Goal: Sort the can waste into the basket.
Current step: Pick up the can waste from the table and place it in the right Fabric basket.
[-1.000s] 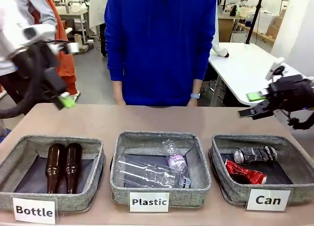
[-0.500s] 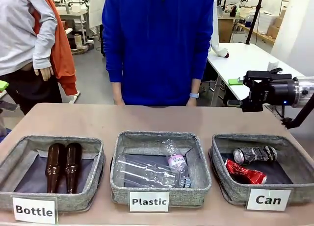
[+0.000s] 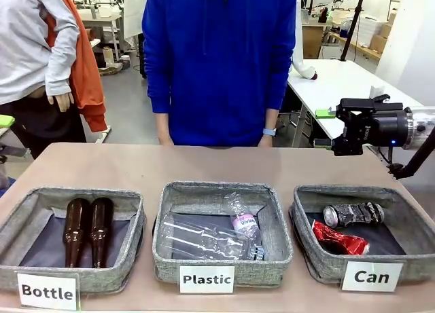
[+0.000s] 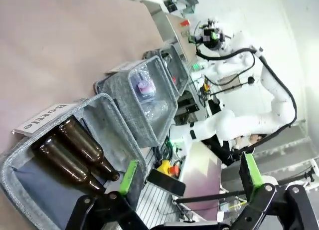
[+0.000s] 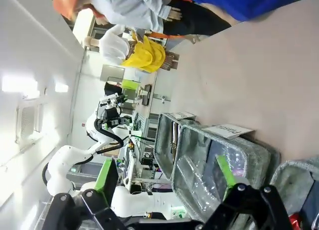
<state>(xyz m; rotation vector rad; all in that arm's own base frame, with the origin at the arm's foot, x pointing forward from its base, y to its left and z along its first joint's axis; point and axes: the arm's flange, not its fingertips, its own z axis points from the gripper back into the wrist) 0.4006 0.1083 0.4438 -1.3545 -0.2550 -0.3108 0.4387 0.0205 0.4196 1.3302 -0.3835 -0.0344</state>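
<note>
On the table three grey fabric baskets are seen. Both crushed cans — a red can and a dark can — lie in the "Can" basket. Brown glass bottles fill "Bottle", clear plastic bottles "Plastic". The right gripper and left gripper are spread apart, empty.

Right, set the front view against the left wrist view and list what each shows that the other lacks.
Front view only: the person in blue across the table, and the right pincer raised above the table.

Left wrist view only: the left pincer in full view, open, with nothing between its green pads.

Both: the "Bottle" basket with two brown bottles, and the "Plastic" and "Can" baskets.
</note>
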